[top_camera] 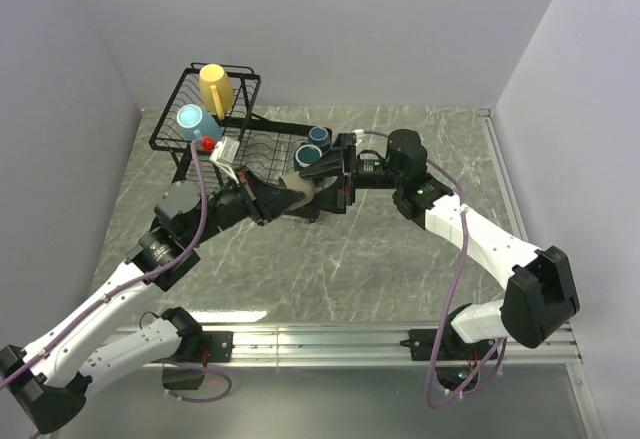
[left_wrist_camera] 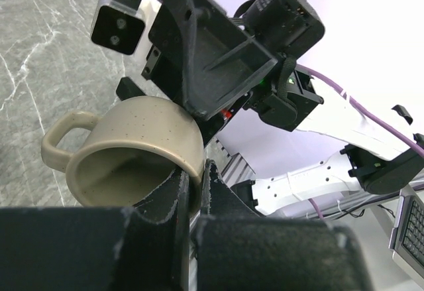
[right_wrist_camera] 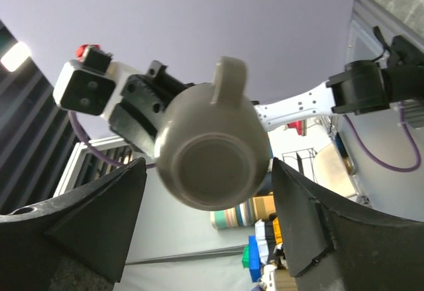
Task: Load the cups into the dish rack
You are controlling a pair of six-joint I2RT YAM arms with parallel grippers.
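**Operator:** State of the left gripper (left_wrist_camera: 195, 179)?

**Technician:** Closed narrow. It pinches the rim of the olive-brown mug (left_wrist_camera: 132, 142), with one finger inside the mouth and one outside.

**Operator:** Location of that mug?

**Technician:** In the air above the surface (top_camera: 400, 259), lying on its side, just on the near side of the dish rack (top_camera: 172, 107). The mouth faces the left arm and the base faces the right arm.

**Operator:** Right gripper (right_wrist_camera: 209, 172)?

**Technician:** Spread wide. One finger stands on each side of the mug's base, with a gap on both sides (no contact shows in the right wrist view).

**Operator:** Contents of the rack?

**Technician:** In the raised basket, the yellow mug (top_camera: 215, 87) is at the far side. The light blue mug (top_camera: 192, 121) is nearer, its base toward the overhead camera. The dark teal mug (top_camera: 308, 155) and the navy mug (top_camera: 318, 136) sit side by side at the right end of the lower plate tray. I cannot tell whether they rest inside it or just beside it.
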